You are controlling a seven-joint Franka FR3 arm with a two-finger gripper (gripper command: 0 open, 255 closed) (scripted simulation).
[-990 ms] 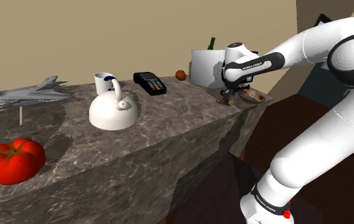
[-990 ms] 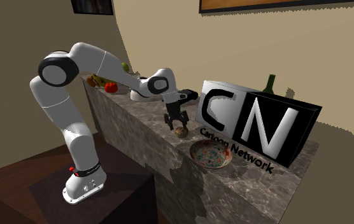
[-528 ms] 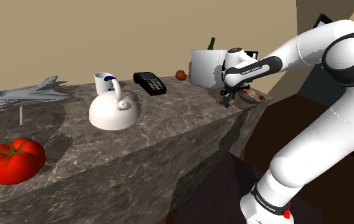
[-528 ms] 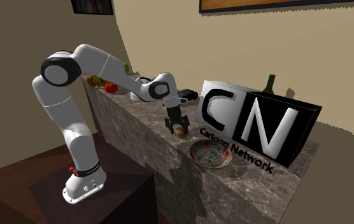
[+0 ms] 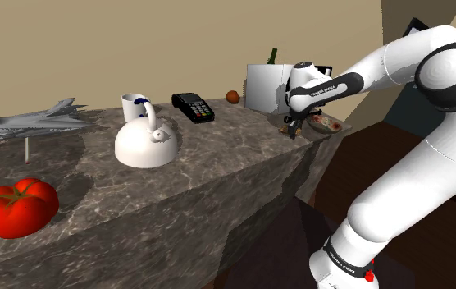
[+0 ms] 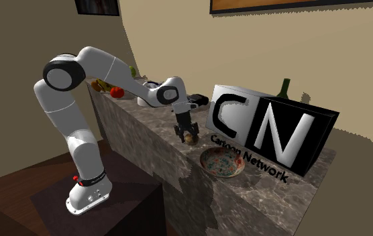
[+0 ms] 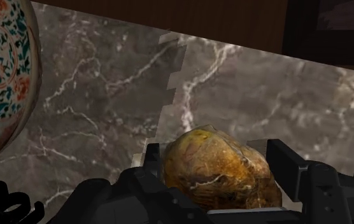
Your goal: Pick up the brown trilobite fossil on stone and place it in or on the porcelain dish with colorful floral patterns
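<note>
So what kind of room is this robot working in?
Probably a home kitchen or bar, though that is a guess. A long marbled counter carries a white kettle, a mug and a tomato.

The white arm (image 6: 104,66) rises at the second exterior view's left and reaches to mid-frame, wrist bent down. Its end effector (image 6: 187,134) points downward, fingers (image 7: 290,168) clasping the fossil (image 7: 214,165).

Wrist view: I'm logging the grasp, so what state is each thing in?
fossil: resting on the counter, not lifted.
gripper: shut on the fossil.
dish: right way up, empty.
kettle: upright.
mug: upright.
</note>
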